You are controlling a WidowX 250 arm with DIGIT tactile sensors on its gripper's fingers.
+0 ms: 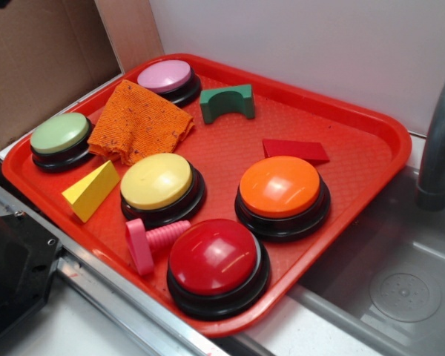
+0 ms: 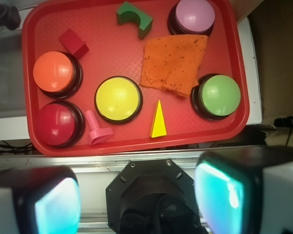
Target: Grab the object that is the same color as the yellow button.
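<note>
the gripper (image 2: 136,204) hangs high above the near edge of the red tray (image 1: 356,119), released, its two pads wide apart at the bottom of the wrist view with nothing between them. the yellow wedge (image 2: 158,122) lies flat on the tray just beside the yellow button (image 2: 118,99), on the side toward the green button (image 2: 218,95), its narrow tip pointing up toward the orange cloth (image 2: 173,63).

to do this step well, i would bring the gripper forward and down over the wedge's thicker end, turned so the pads close across the two long slanted faces, not along its length. the gap to the yellow button's black base looks tight, so one pad should drop on the open side and the other slip in carefully; how much room there is between them is hard to judge from these angles. the block looks smooth and hard, so a low, centred grip would hold better than a pinch at the tip.

the tray has a fine textured floor and a raised rim, and it sits on a pale desk next to a steel sink (image 1: 400,289) with a grey faucet (image 1: 441,141). cardboard (image 1: 37,52) stands behind.
</note>
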